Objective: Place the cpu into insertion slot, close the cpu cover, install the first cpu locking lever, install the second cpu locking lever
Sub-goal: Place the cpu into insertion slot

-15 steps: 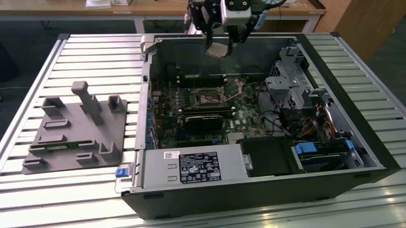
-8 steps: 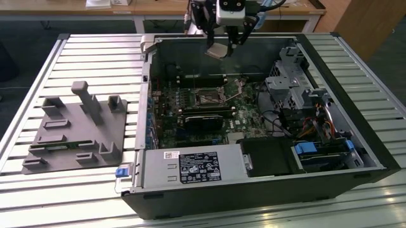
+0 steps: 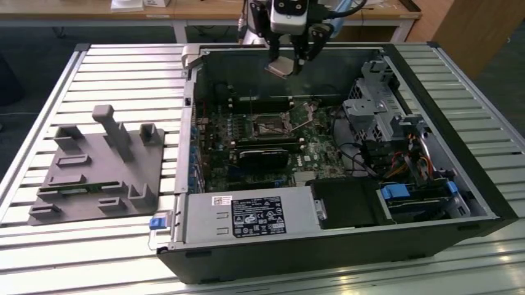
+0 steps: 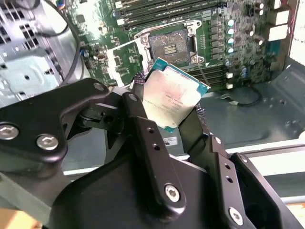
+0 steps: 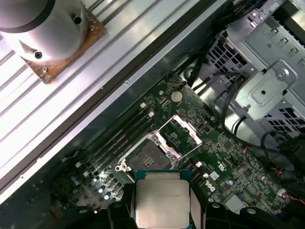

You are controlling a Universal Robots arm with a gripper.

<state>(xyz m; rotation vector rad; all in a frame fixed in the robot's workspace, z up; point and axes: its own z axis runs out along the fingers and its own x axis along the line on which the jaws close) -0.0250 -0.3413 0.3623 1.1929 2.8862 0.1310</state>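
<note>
My gripper (image 3: pixel 289 63) hangs over the far wall of the open computer case, shut on the cpu (image 3: pixel 281 67). The chip's silver-grey top shows between the black fingers in both wrist views (image 4: pixel 171 98) (image 5: pixel 162 198). It is held tilted, well above the board. The insertion slot (image 3: pixel 267 128) (image 4: pixel 171 45) (image 5: pixel 144 155) lies bare, its dark centre exposed. The cpu cover (image 4: pixel 125 62) (image 5: pixel 184 135) stands swung open beside the socket. The chip is apart from the socket, short of it toward the case's far wall.
Long memory slots (image 4: pixel 162 12) run beside the socket. A black card (image 3: pixel 262 155) sits just nearer the camera than the socket. A metal drive cage (image 3: pixel 382 104) and cables fill the exterior view's right of the case. A grey fixture block (image 3: pixel 98 166) lies on the slatted table (image 3: pixel 49 252).
</note>
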